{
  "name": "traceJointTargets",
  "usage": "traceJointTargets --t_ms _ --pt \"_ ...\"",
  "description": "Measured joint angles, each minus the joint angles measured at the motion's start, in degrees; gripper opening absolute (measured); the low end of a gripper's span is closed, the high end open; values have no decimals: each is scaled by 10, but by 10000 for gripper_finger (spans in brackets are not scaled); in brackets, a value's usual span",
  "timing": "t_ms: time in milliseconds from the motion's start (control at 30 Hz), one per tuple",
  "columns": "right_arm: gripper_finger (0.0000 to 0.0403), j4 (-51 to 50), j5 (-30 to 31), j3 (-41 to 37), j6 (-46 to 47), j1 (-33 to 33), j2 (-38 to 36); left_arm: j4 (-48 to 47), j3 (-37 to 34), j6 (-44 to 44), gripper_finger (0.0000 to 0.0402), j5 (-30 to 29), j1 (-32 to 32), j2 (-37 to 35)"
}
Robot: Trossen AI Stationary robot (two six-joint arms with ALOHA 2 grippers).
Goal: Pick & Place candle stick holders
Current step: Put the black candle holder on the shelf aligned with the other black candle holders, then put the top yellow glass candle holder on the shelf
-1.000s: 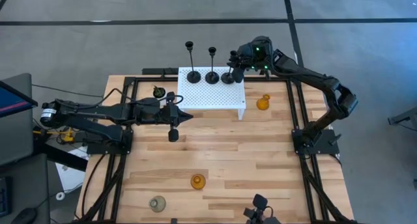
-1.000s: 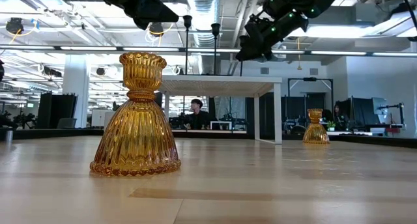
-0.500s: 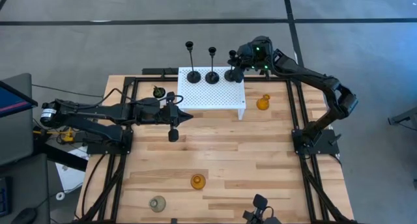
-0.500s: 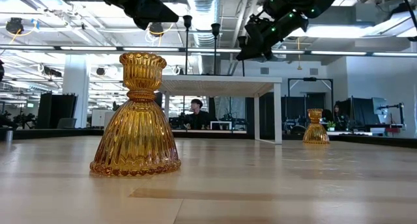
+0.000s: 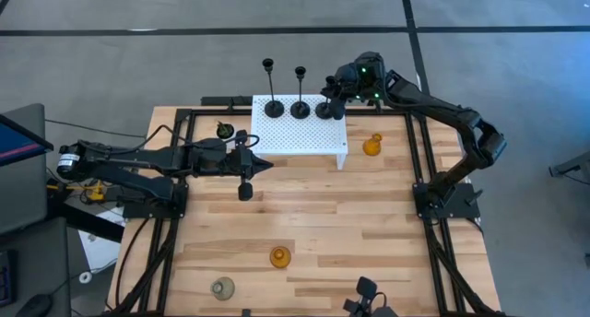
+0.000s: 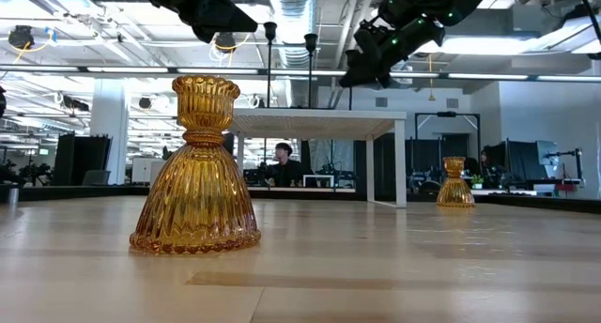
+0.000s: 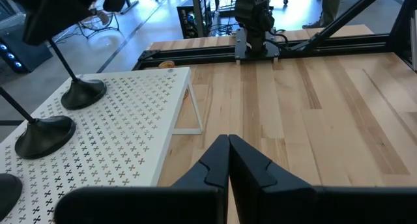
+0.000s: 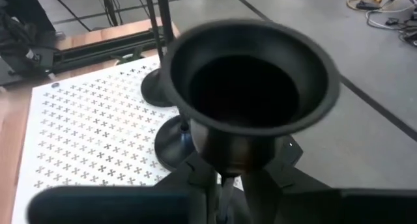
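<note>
Three black thin-stemmed holders stand by their round bases (image 5: 274,107) (image 5: 300,108) (image 5: 324,110) in a row on the white perforated stand (image 5: 300,133) at the table's far side. My right gripper (image 5: 333,87) is over the rightmost one and shut on it. Its cup (image 8: 251,81) fills the right wrist view. My left gripper (image 5: 265,165) is shut and empty, level above the table just near of the stand. One amber glass holder (image 5: 371,146) sits right of the stand. Another amber one (image 5: 280,257) and a clear-grey one (image 5: 222,287) sit near the front edge. My right gripper pinches the rightmost black holder's stem just below its cup (image 8: 223,180) between its two fingers. It comes slanting down from the far right. The holder stands upright, with its stem (image 6: 350,90) reaching down to the stand's top. The cup hides its base in the wrist view.
A small pot with a green plant (image 5: 224,129) sits left of the stand. Black frame rails (image 5: 419,160) run along the table's left, right and far sides. Bare wood (image 5: 350,225) lies between the stand and the front holders. A person (image 6: 281,160) sits in the room behind.
My right gripper has stayed nearly where it was above the stand, still shut on the black holder's stem. The holder's base has stayed where it was on the stand.
</note>
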Motion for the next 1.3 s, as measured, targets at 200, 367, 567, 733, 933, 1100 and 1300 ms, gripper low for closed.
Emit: traceJointTargets --t_ms 200,367,567,733,933,1100,1300 --pt "53 -4 4 0 0 -1 0 0 0 0 8 0 0 0" --pt "36 -4 8 0 0 -2 0 0 0 0 8 0 0 0" --pt "22 -4 9 0 0 -2 0 0 0 0 8 0 0 0" --pt "33 -4 8 0 -5 -2 0 0 0 0 8 0 0 0" --pt "85 -4 6 0 -6 0 0 0 0 0 8 0 0 0" --pt "142 -25 6 0 -6 0 -1 0 0 0 8 0 0 0" --pt "190 -76 7 0 -24 -1 -30 0 0 0 8 0 0 0"
